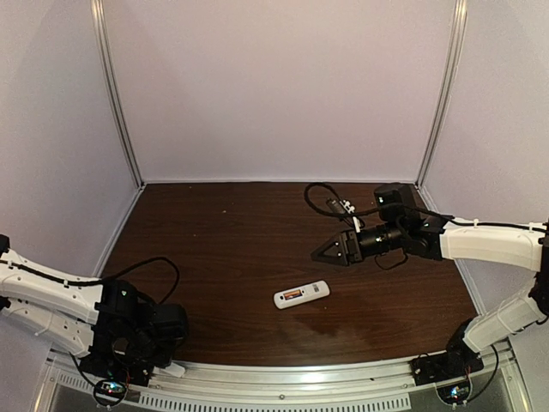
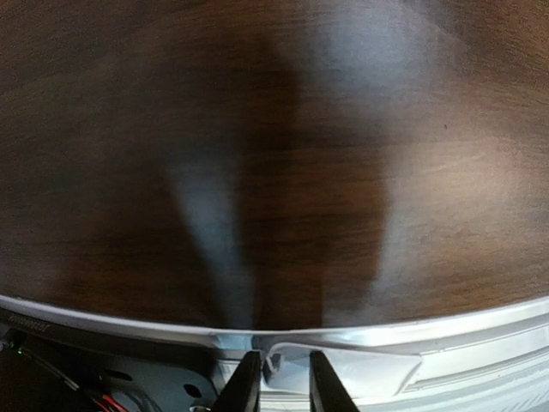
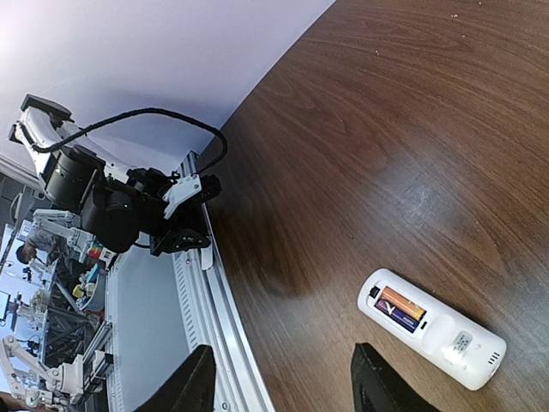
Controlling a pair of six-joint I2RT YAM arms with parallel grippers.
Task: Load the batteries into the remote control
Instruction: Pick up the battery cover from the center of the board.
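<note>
The white remote control (image 1: 301,294) lies back-up on the dark table, right of centre. In the right wrist view the remote (image 3: 446,339) has its bay open, with two batteries side by side in it, one orange (image 3: 400,303) and one showing a purple side (image 3: 396,317). My right gripper (image 1: 319,254) is open and empty, above the table behind the remote and apart from it; it also shows in its wrist view (image 3: 283,348). My left gripper (image 2: 279,365) is at the near table edge, fingers close together with the end of a small white cover piece (image 2: 360,365) between them.
A silver metal rail (image 1: 283,373) runs along the near table edge, and the cover piece (image 1: 173,371) sticks out over it. Pale walls close the back and sides. A black cable (image 1: 322,199) loops in the air at the right arm's wrist.
</note>
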